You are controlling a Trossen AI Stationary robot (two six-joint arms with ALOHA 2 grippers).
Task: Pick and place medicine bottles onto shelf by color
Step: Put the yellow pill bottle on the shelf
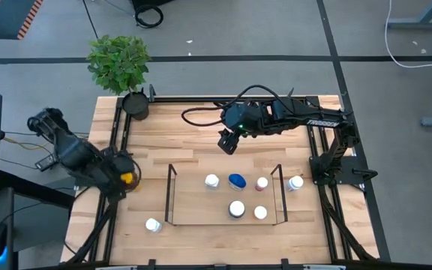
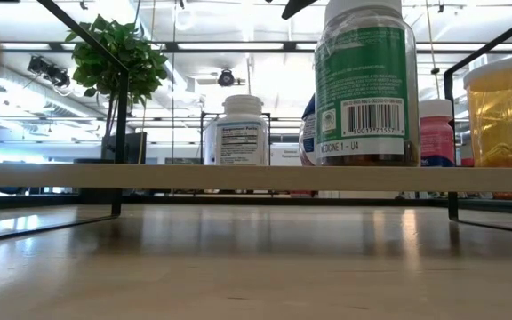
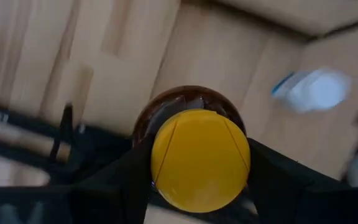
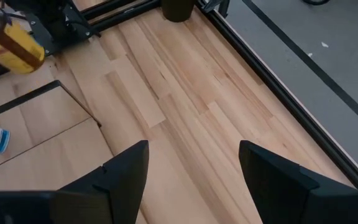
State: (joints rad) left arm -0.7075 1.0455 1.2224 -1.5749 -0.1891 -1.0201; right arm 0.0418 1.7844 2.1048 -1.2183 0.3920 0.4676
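Seven small round medicine bottles counted from overhead, plus one amber yellow-lidded jar (image 1: 127,178) clamped between the left gripper's (image 1: 123,174) dark fingers near the wooden table's (image 1: 193,142) left edge. Five on the low black wire shelf (image 1: 171,196): white-capped bottle (image 1: 212,181), blue-capped bottle (image 1: 237,181), white-capped bottle (image 1: 262,183) with a pink label, two more white-capped ones (image 1: 237,208) and (image 1: 260,213). Two white-capped off the shelf: one (image 1: 153,224) toward the front left, one (image 1: 296,182) just beside the right end frame. Right gripper (image 1: 227,142) above bare wood behind the shelf, jaws spread wide, holding nothing. One potted green plant (image 1: 120,64) at the far left corner.
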